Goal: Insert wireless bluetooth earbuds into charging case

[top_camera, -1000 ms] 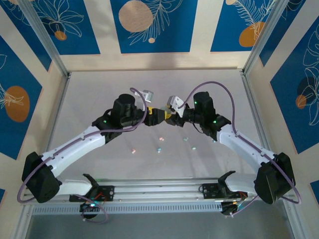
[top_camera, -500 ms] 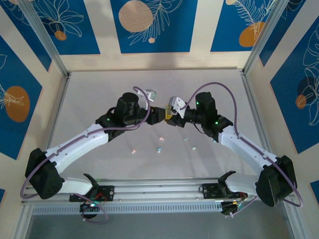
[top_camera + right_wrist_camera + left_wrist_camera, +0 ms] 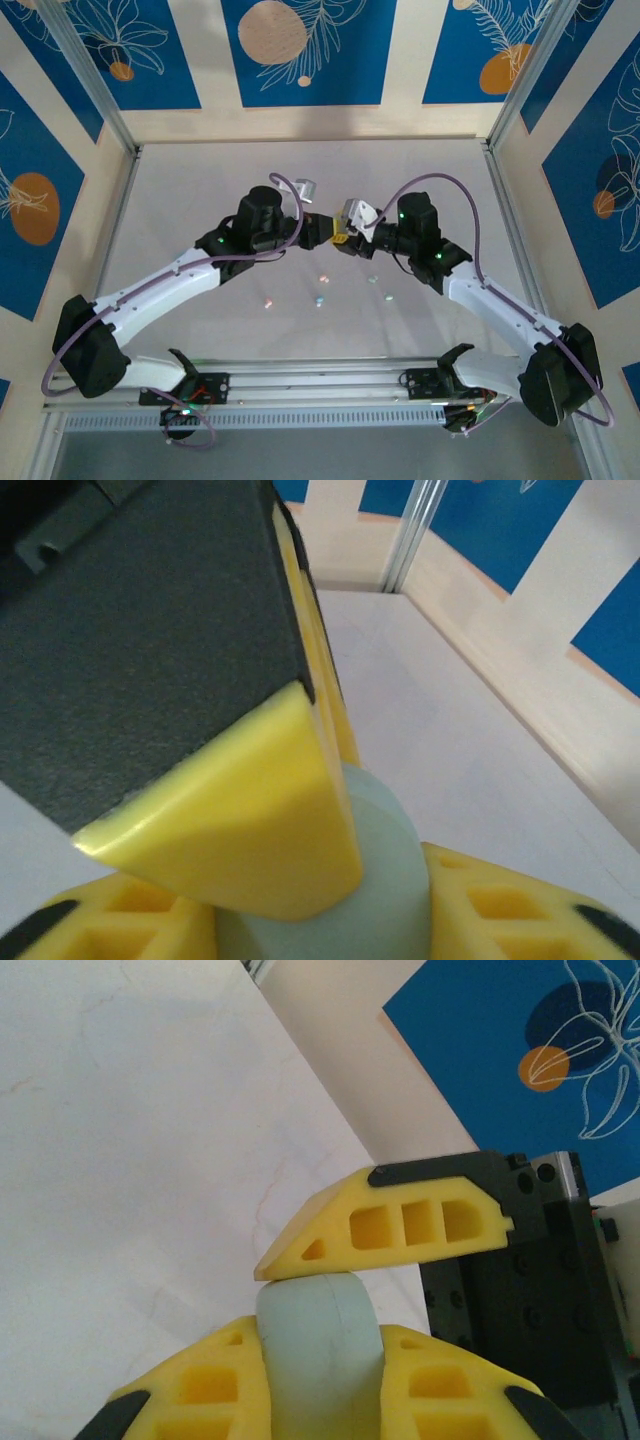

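Charging case: pale mint, smooth and rounded like a pebble. Expect a light, rigid, slippery shell, best taken across its broad faces rather than its curved rim; it sits between the two claws over mid-counter. The left claw is clamped on it, while the right claw has fingers either side of the same case, though you cannot tell whether they press. Earbuds: tiny glossy pink, blue and mint bits lying loose on the counter toward the arm bases, likely light, hard and prone to skid, so pinch each across its body.
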